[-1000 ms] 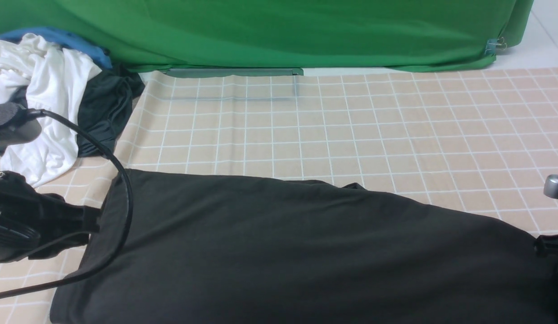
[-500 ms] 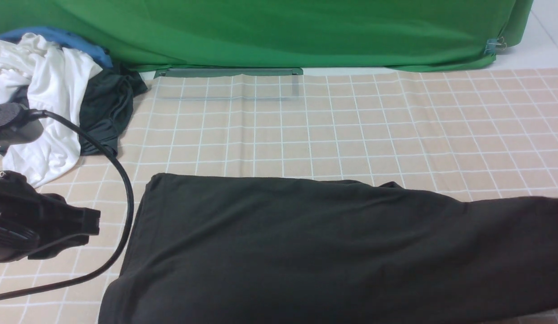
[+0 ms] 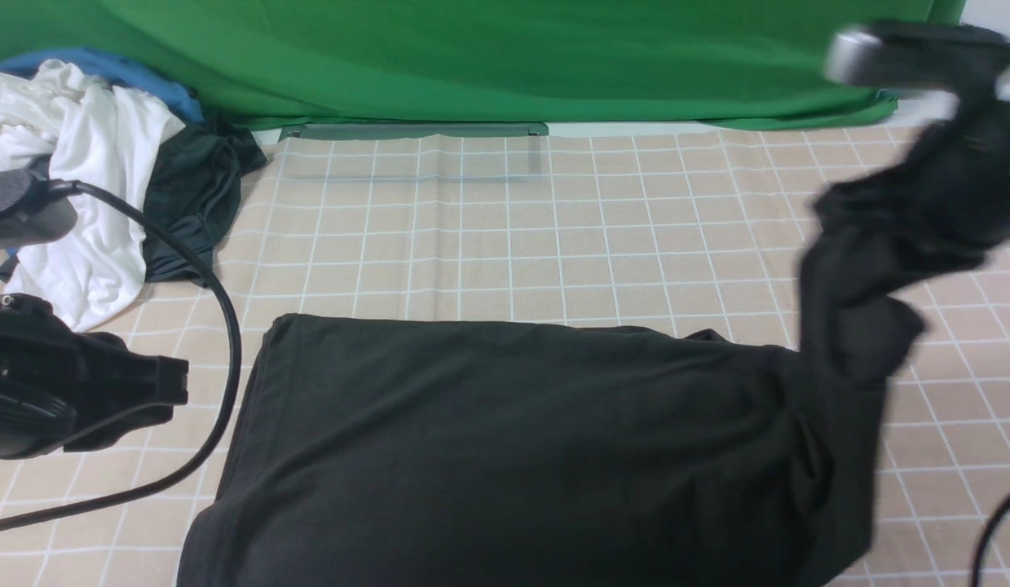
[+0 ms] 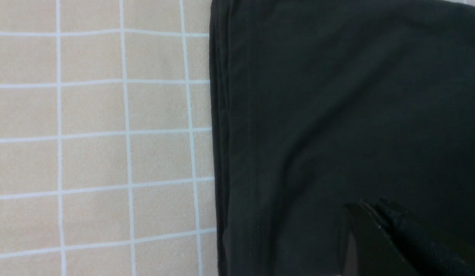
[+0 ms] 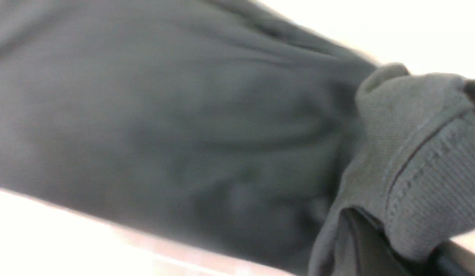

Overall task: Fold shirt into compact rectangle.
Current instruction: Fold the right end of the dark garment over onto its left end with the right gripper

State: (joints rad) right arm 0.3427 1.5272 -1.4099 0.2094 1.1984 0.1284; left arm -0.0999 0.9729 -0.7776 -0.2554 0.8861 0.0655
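The black shirt [image 3: 513,440] lies flat across the near half of the table, its left edge straight. Its right end is bunched and lifted off the cloth, hanging from my right gripper [image 3: 957,151], which is blurred and high at the back right. In the right wrist view the ribbed collar [image 5: 433,161] is pinched at the right gripper [image 5: 360,222], with the shirt [image 5: 183,134] stretching away below. My left gripper [image 3: 174,391] is shut and holds nothing, just left of the shirt's left edge. In the left wrist view the left gripper [image 4: 369,209] shows against the shirt [image 4: 337,96].
A heap of clothes sits at the back left: a white garment [image 3: 72,163], a smaller dark garment [image 3: 191,204] and blue cloth [image 3: 105,65]. A green backdrop [image 3: 472,57] closes the far side. A black cable [image 3: 227,342] loops over the checkered tablecloth [image 3: 553,228] by my left arm.
The shirt slid to the right, away from my left gripper. Then my right gripper rose up and back with the shirt's right end. The left arm barely moved.
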